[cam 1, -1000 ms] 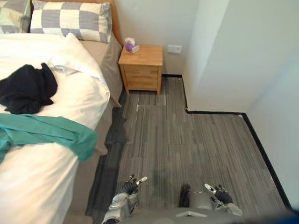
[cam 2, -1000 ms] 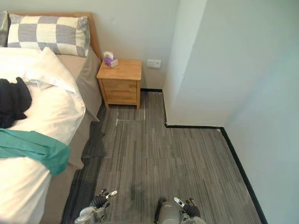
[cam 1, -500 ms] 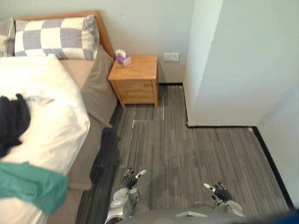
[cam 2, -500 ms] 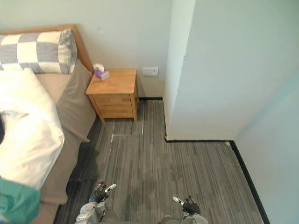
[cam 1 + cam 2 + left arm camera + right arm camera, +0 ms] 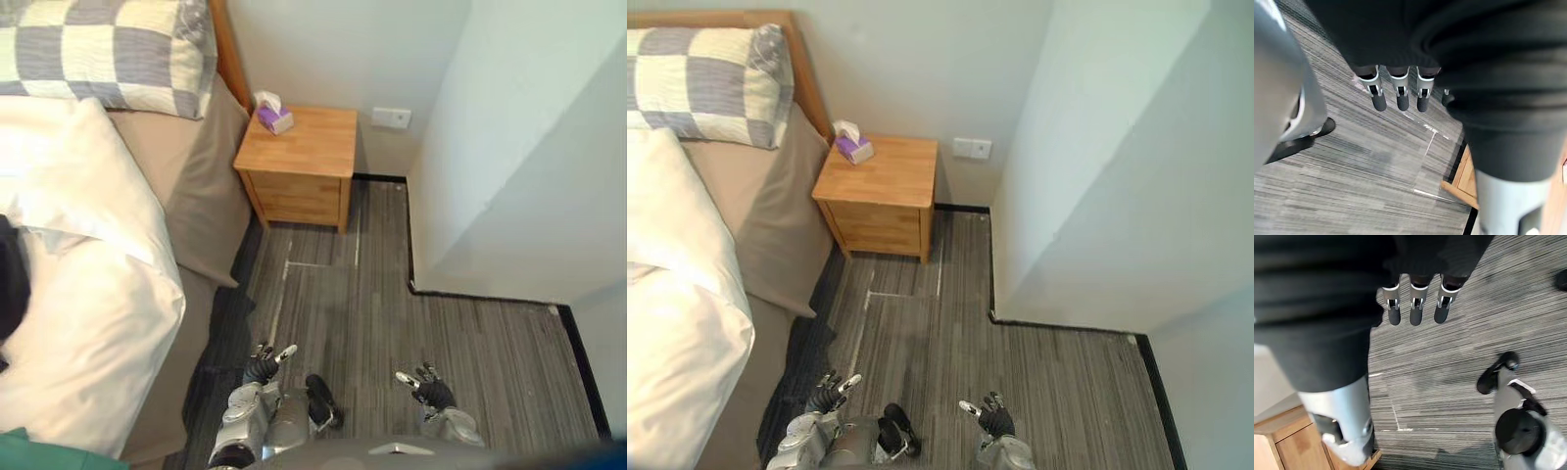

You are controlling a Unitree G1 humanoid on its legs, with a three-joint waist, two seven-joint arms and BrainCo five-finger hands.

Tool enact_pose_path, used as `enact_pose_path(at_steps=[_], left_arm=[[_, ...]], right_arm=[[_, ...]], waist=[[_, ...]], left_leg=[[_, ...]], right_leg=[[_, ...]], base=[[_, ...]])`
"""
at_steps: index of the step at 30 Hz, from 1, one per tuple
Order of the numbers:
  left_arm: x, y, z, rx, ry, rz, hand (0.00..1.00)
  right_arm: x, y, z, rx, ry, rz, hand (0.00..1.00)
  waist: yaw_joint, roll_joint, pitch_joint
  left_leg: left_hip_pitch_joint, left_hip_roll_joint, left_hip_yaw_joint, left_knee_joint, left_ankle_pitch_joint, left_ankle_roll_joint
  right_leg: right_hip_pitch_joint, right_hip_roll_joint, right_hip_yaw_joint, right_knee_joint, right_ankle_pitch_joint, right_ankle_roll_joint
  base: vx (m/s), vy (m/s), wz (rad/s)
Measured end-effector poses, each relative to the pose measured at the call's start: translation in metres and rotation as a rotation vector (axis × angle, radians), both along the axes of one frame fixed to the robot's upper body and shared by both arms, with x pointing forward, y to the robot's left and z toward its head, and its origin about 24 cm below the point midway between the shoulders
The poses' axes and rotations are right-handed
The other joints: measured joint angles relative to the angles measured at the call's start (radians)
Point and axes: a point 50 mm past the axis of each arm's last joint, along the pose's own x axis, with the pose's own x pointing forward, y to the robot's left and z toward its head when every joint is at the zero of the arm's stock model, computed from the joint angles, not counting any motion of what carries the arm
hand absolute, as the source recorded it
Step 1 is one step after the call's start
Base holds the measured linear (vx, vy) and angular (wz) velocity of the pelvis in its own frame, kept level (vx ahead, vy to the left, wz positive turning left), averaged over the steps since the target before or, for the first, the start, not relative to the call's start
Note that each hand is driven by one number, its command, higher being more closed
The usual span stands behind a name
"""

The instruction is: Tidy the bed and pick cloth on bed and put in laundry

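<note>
Your head camera has swung since a second ago, so the bed has slid to the left edge of both eye views; the things on it have not shifted on the covers. The wide bed (image 5: 191, 186), with its tan sheet and puffy white duvet (image 5: 88, 323), runs down the left side. The grey striped carpet (image 5: 392, 313) lies beside it. A light wooden nightstand (image 5: 299, 157) stands against the wall, just beside the head of the bed. A grey-and-cream checked pillow (image 5: 108, 54) leans at the headboard.

The black cloth (image 5: 8, 284) lies on the duvet at the very left edge of the left eye view. The teal cloth (image 5: 39, 458) shows as a sliver in its lower left corner. Both are well apart from your hands, with the duvet's edge between.

Your left hand (image 5: 263, 364) hangs over the carpet near the bed's side, its fingers (image 5: 1400, 95) straight and holding nothing. Your right hand (image 5: 428, 387) hangs over bare carpet, its fingers (image 5: 1415, 308) also straight and empty.

A small purple-and-white tissue box (image 5: 274, 116) sits on the nightstand's back corner.
</note>
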Motion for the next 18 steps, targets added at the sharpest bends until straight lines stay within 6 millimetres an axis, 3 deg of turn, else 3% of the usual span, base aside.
enact_pose_path(at_steps=[3,6,7,8,11,14,15,17,18], left_arm=[[-0.005,-0.002,-0.005,0.004,0.047,-0.066,0.00],[-0.010,0.004,-0.009,0.007,0.085,-0.076,0.00],[-0.012,0.005,-0.009,0.007,0.093,-0.072,0.00],[-0.015,0.004,-0.011,0.001,0.108,-0.073,0.00],[-0.011,-0.002,-0.010,-0.015,0.099,-0.071,0.00],[-0.010,-0.004,-0.010,-0.023,0.093,-0.050,0.00],[-0.011,-0.003,-0.010,-0.023,0.091,-0.040,0.00],[-0.018,0.003,-0.011,-0.014,0.098,0.005,0.00],[-0.017,0.000,-0.012,-0.026,0.099,0.037,0.00]], right_arm=[[-0.006,-0.024,-0.001,-0.058,0.032,-0.024,0.00],[-0.013,-0.035,-0.002,-0.076,0.049,-0.043,0.00],[-0.012,-0.035,-0.001,-0.076,0.042,-0.041,0.00],[-0.006,-0.033,0.002,-0.075,0.006,-0.039,0.00],[-0.010,-0.032,0.001,-0.066,-0.002,-0.035,0.00],[-0.008,-0.026,0.002,-0.066,-0.024,0.004,0.00],[-0.007,-0.024,0.003,-0.068,-0.029,0.028,0.00],[-0.006,-0.014,0.003,-0.062,-0.043,0.113,0.00],[0.005,-0.019,0.007,-0.087,-0.072,0.163,0.00]], waist=[[-0.041,-0.010,0.000],[-0.060,0.003,0.008],[-0.060,0.005,0.009],[-0.069,0.011,0.014],[-0.071,0.012,0.012],[-0.069,0.015,0.014],[-0.067,0.013,0.015],[-0.056,-0.015,0.003],[-0.046,0.018,0.010]], left_leg=[[0.076,-0.089,-0.069,-0.079,-0.016,-0.020],[0.179,-0.105,-0.147,-0.124,-0.029,-0.041],[0.197,-0.105,-0.162,-0.134,-0.031,-0.043],[0.249,-0.099,-0.225,-0.150,-0.037,-0.056],[0.284,-0.071,-0.337,-0.147,-0.055,-0.084],[0.293,-0.020,-0.471,-0.118,-0.082,-0.126],[0.299,-0.015,-0.489,-0.107,-0.094,-0.144],[0.331,-0.015,-0.523,-0.090,-0.132,-0.194],[0.352,0.031,-0.535,-0.081,-0.147,-0.216]], right_leg=[[-0.223,-0.115,0.039,0.543,0.062,0.016],[-0.413,-0.133,0.055,0.764,-0.037,-0.009],[-0.443,-0.132,0.054,0.760,-0.052,-0.010],[-0.499,-0.114,0.052,0.675,-0.105,0.001],[-0.523,-0.065,0.059,0.411,-0.116,0.004],[-0.527,0.010,0.114,0.039,-0.002,-0.010],[-0.526,0.017,0.121,0.001,0.027,-0.012],[-0.517,0.017,0.136,-0.055,0.132,-0.052],[-0.511,0.045,0.109,-0.004,0.136,-0.075]], base=[[0.19,0.094,0.69],[0.29,0.061,0.77],[0.34,-0.004,0.92],[0.27,-0.016,1.02],[0.33,-0.168,1.29],[0.38,-0.335,1.31],[0.40,-0.379,0.89],[0.41,-0.409,0.53],[0.52,-0.537,0.50]])
